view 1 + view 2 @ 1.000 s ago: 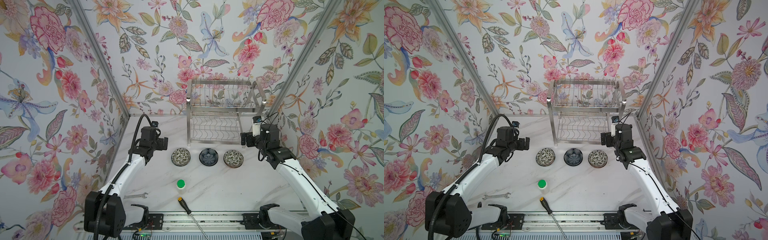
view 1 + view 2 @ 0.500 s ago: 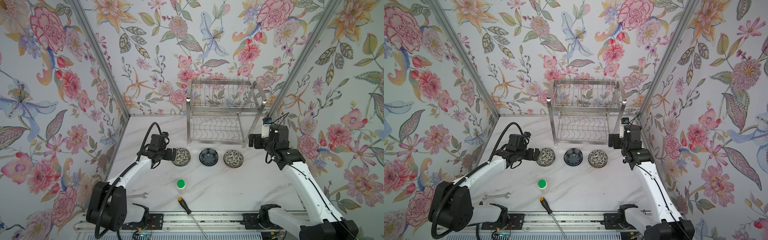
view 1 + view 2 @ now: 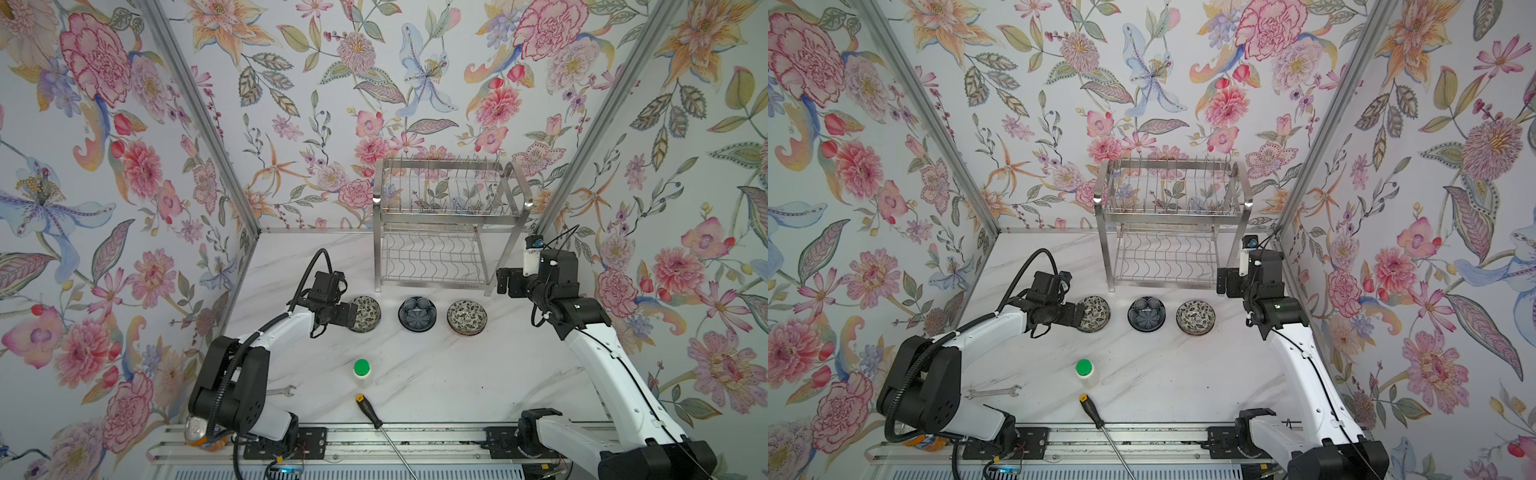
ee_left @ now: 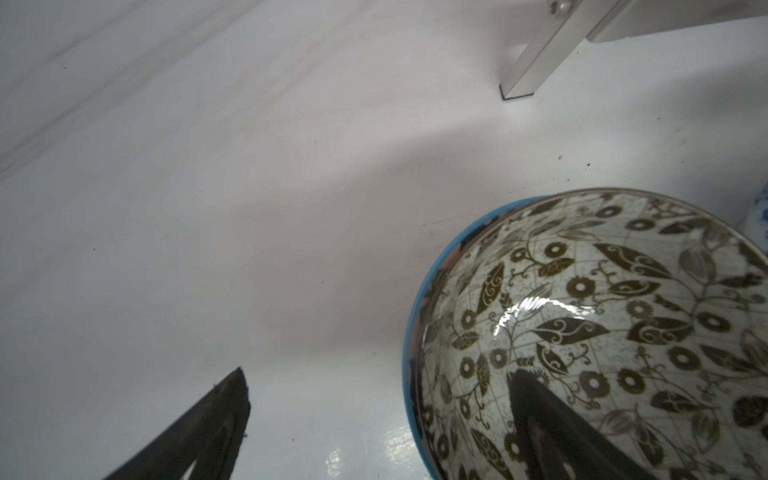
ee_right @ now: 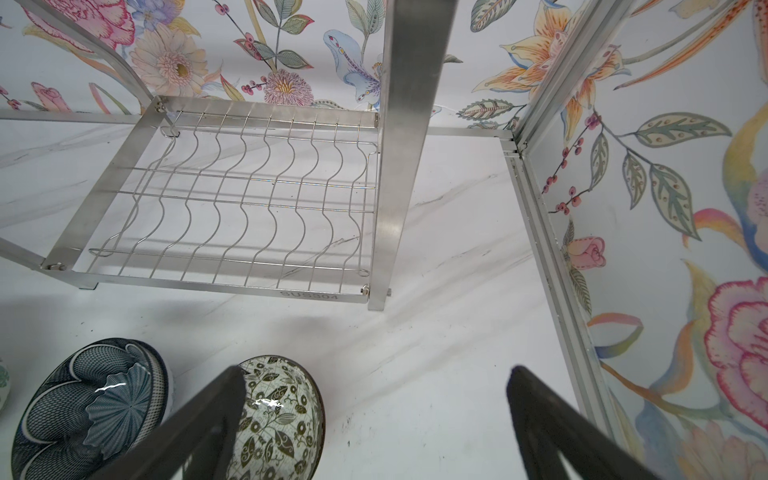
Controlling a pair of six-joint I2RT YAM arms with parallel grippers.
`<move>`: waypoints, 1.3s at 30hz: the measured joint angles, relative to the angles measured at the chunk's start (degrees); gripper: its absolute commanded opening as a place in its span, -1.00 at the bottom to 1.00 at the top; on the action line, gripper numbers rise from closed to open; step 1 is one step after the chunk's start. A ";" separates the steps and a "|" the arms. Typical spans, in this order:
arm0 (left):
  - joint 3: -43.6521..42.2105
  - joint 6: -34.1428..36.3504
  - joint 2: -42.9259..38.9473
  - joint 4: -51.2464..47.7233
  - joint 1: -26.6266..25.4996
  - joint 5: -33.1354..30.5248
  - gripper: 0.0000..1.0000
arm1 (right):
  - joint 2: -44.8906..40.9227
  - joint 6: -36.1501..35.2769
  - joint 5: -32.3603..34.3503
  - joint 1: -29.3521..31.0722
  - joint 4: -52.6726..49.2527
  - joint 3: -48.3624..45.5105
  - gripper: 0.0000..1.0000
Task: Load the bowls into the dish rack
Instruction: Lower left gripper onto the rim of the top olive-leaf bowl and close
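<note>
Left wrist view: the left gripper [image 4: 378,376], spread wide and empty, straddles the rim of the leftmost bowl [image 4: 602,324]; 3 bowls [image 3: 417,313] sit before the dish rack [image 3: 451,214], the right gripper [image 5: 376,376] likewise spread, empty.

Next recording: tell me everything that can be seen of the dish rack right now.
The dish rack is a shiny two-tier steel frame on flat legs, upright at the far end of the white marbled table. Upper tier: a basket with upright prongs. Lower tier: a wavy wire shelf, its front bar stamped SUS304. Both tiers are empty. Three bowls sit in front, apart from it. The open right gripper hovers near its right front leg without touching.
</note>
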 measured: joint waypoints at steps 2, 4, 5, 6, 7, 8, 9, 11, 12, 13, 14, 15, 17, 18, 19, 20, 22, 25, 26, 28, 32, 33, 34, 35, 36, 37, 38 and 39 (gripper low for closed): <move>0.02 0.20 0.63 -0.02 -0.15 -0.63 0.98 | 0.00 -0.02 0.00 -0.07 0.00 -0.04 0.99; 0.26 0.28 1.40 -0.22 -0.48 -1.46 0.98 | 0.00 -0.02 -0.02 -0.07 0.00 -0.04 0.99; 0.46 0.39 1.66 -0.31 -0.68 -1.99 0.98 | 0.00 -0.02 -0.04 -0.07 0.02 -0.04 0.99; 0.79 0.63 1.92 -0.57 -0.92 -2.71 0.99 | 0.00 -0.02 -0.20 -0.11 0.00 -0.04 0.99; 1.11 0.85 2.19 -0.81 -1.16 -3.45 0.98 | 0.00 0.00 -0.26 -0.17 0.00 -0.04 0.99; 1.51 1.05 2.47 -1.11 -1.42 -4.26 0.99 | 0.00 -0.02 -0.35 -0.22 0.02 -0.04 0.98; 2.01 1.27 2.97 -1.38 -1.60 -5.09 0.98 | 0.00 -0.02 -0.42 -0.35 0.02 -0.04 0.99; 2.58 1.60 3.91 -1.86 -1.84 -6.73 0.98 | 0.00 -0.02 -0.44 -0.50 0.02 -0.07 0.99; 2.69 1.77 4.28 -2.27 -1.84 -7.56 0.98 | 0.00 -0.02 -0.44 -0.59 0.02 -0.09 0.99; 2.73 1.77 4.44 -2.69 -1.84 -8.13 0.99 | 0.00 0.00 -0.44 -0.70 0.02 -0.09 0.99; 2.84 1.86 4.48 -3.13 -1.84 -8.66 0.98 | 0.00 -0.02 -0.46 -0.70 0.02 -0.11 0.99; 3.19 2.01 4.46 -3.69 -1.84 -9.18 0.98 | 0.00 -0.02 -0.46 -0.70 0.04 -0.15 0.99; 3.98 2.47 4.46 -4.39 -1.88 -10.32 0.98 | 0.00 -0.02 -0.48 -0.70 0.02 -0.24 0.99; 4.46 2.82 4.48 -4.81 -1.88 -10.86 0.98 | 0.00 -0.02 -0.61 -0.70 0.02 -0.26 0.99; 4.90 2.99 4.48 -5.18 -1.88 -11.37 0.98 | 0.00 -0.02 -0.63 -0.76 0.04 -0.26 0.99; 5.38 3.26 4.46 -5.60 -1.88 -11.74 0.98 | 0.00 -0.02 -0.68 -0.81 0.07 -0.26 0.99; 6.29 3.58 4.46 -6.25 -1.88 -12.37 0.94 | 0.00 0.00 -0.85 -0.81 0.04 -0.26 0.98; 7.30 4.33 4.46 -7.13 -1.88 -12.94 0.83 | -0.11 0.00 -0.90 -0.87 0.04 -0.26 0.99; 7.54 4.42 4.46 -7.37 -1.88 -13.05 0.80 | -0.24 -0.02 -1.03 -0.92 0.04 -0.28 0.99; 7.85 4.59 4.46 -7.98 -1.88 -13.05 0.76 | -0.50 -0.02 -1.22 -1.09 0.04 -0.31 0.99; 8.09 4.72 4.46 -8.37 -1.88 -12.46 0.60 | -0.76 0.00 -1.51 -1.25 0.09 -0.33 0.98; 8.13 4.66 4.46 -8.46 -1.88 -11.69 0.53 | -0.76 0.00 -1.55 -1.25 0.09 -0.35 0.99; 8.15 4.68 4.46 -8.44 -1.88 -11.04 0.46 | -0.76 -0.02 -1.66 -1.25 0.09 -0.37 0.99; 8.15 4.52 4.39 -8.39 -1.88 -9.86 0.37 | -0.76 0.00 -1.75 -1.25 0.11 -0.42 0.99; 8.15 4.13 4.24 -8.44 -1.90 -8.83 0.31 | -0.76 0.00 -1.86 -1.29 0.13 -0.46 0.99; 8.15 4.20 4.00 -8.41 -2.05 -8.07 0.27 | -0.76 0.00 -1.90 -1.29 0.13 -0.50 0.99; 8.17 4.15 3.67 -8.37 -2.19 -7.30 0.23 | -0.83 0.00 -1.92 -1.29 0.28 -0.63 0.99; 8.17 4.17 3.39 -8.35 -2.21 -6.73 0.19 | -0.87 0.00 -1.92 -1.29 0.28 -0.76 0.99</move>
